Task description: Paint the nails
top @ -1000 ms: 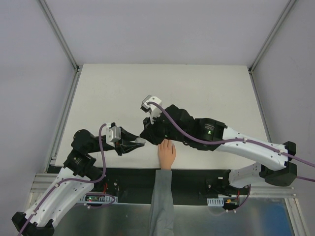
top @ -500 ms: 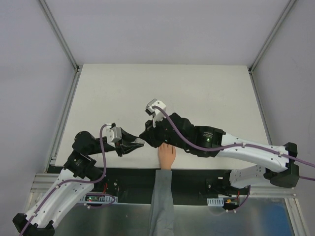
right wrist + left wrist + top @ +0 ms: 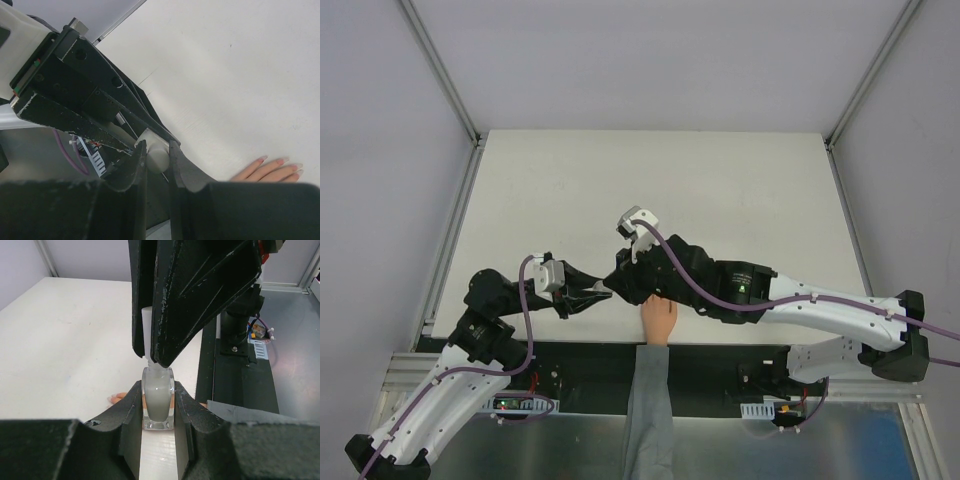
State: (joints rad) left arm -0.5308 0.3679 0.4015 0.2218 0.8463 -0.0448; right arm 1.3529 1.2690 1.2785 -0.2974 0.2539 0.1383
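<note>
One small clear glass bottle of whitish liquid (image 3: 158,409), clamped in the left claw (image 3: 158,396); right claw (image 3: 156,150) closed on its white cap (image 3: 156,160). One peach-coloured hand (image 3: 659,318) flat on the white bench (image 3: 720,190), beside them. Pale nails (image 3: 286,160) discernible in right wrist view only.

the hand (image 3: 658,322) lies on the table (image 3: 720,190), right of the bottle (image 3: 158,402).

Pale pink nails (image 3: 285,160), peach hand (image 3: 265,171), grey sleeve (image 3: 648,420), white table (image 3: 720,190).
</note>
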